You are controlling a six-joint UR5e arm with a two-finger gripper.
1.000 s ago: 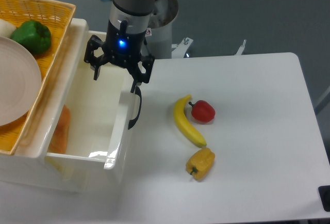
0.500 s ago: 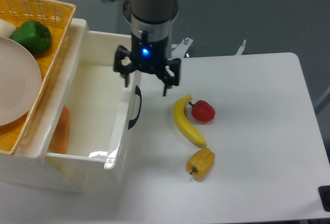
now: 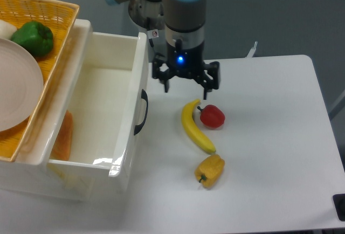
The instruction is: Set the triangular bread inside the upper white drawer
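Bright, even light; sharp; glare on drawer [image 3: 102, 161] rim.

gripper [image 3: 186, 85] | moved right, off upper white drawer [image 3: 138, 72] | now above banana [image 3: 195, 128]

Overhead camera view. The hand [image 3: 186, 87] hangs above the white counter [image 3: 269, 137], fingers spread and holding nothing, just right of the upper white drawer [image 3: 102, 121]. The drawer stands pulled open, black handle facing right. The triangular bread [image 3: 63, 137] lies inside along the drawer's left wall, partly hidden beneath the yellow basket [image 3: 38, 23]. The basket holds a white plate [image 3: 16, 94] and a green pepper [image 3: 34, 38]. On the counter: banana [image 3: 195, 128] touching a red pepper [image 3: 212, 116]; yellow bell pepper [image 3: 209, 171] just below them.
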